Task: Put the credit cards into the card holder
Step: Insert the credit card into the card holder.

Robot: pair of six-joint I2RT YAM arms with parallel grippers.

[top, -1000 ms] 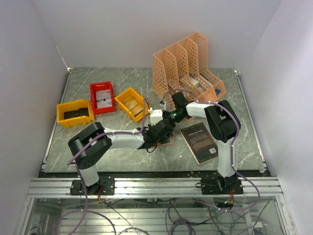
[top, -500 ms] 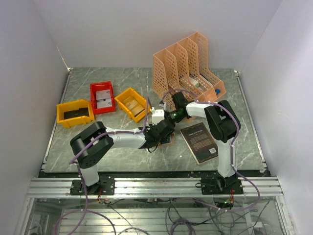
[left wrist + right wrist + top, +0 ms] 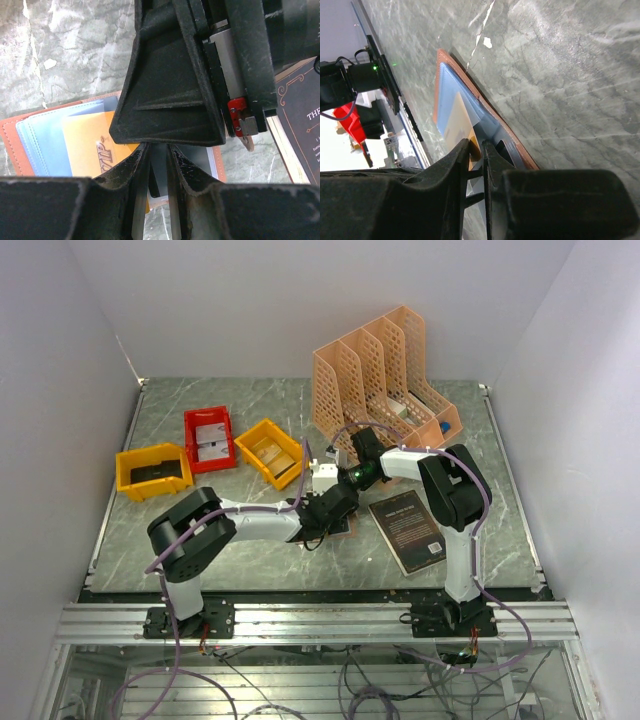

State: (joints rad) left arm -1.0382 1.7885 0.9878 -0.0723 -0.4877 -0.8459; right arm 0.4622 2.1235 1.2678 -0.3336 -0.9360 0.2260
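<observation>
The card holder [image 3: 30,145] lies open and flat on the table, with a salmon rim and pale blue inner faces; in the top view only its edge [image 3: 347,531] shows under the arms. An orange credit card [image 3: 87,150] lies on its left half and a grey card [image 3: 200,155] on its right half. My right gripper [image 3: 476,147] is nearly closed at the orange card's edge [image 3: 474,145] and its black body fills the left wrist view [image 3: 190,75]. My left gripper [image 3: 157,150] is nearly closed over the holder's middle, gripping nothing I can see. Both grippers meet there [image 3: 335,508].
A black book [image 3: 407,530] lies just right of the holder. A peach lattice file organizer [image 3: 385,380] stands behind. A red bin [image 3: 208,438] and two yellow bins [image 3: 152,471] [image 3: 268,450] sit at the left.
My left arm has slid slightly to the right, toward the holder. The right arm stays in place.
</observation>
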